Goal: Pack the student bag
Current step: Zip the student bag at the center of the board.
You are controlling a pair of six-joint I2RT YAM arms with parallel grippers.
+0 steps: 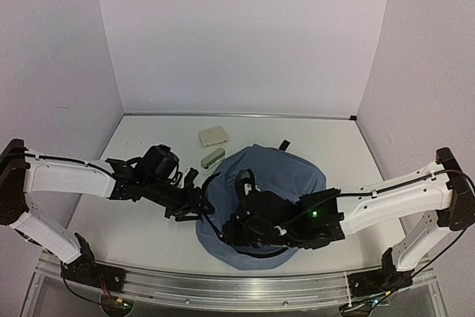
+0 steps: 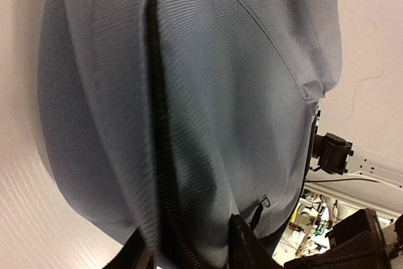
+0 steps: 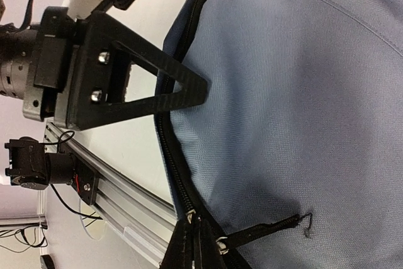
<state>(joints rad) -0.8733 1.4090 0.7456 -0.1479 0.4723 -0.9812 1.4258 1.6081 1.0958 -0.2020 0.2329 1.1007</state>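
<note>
My right gripper (image 3: 192, 245) is clenched at the zipper (image 3: 173, 168) on the bag's (image 1: 274, 172) lower-left edge, while my left gripper (image 2: 189, 250) straddles that seam half-spread, grip unclear.

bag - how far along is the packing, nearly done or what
Done: nothing certain; the zip on the bag looks closed where visible. In hand: right gripper shut on the bag's zip edge, left gripper open astride the zip. Left: a cream square and a cream bar sit on the table beyond the bag, so probably early.
</note>
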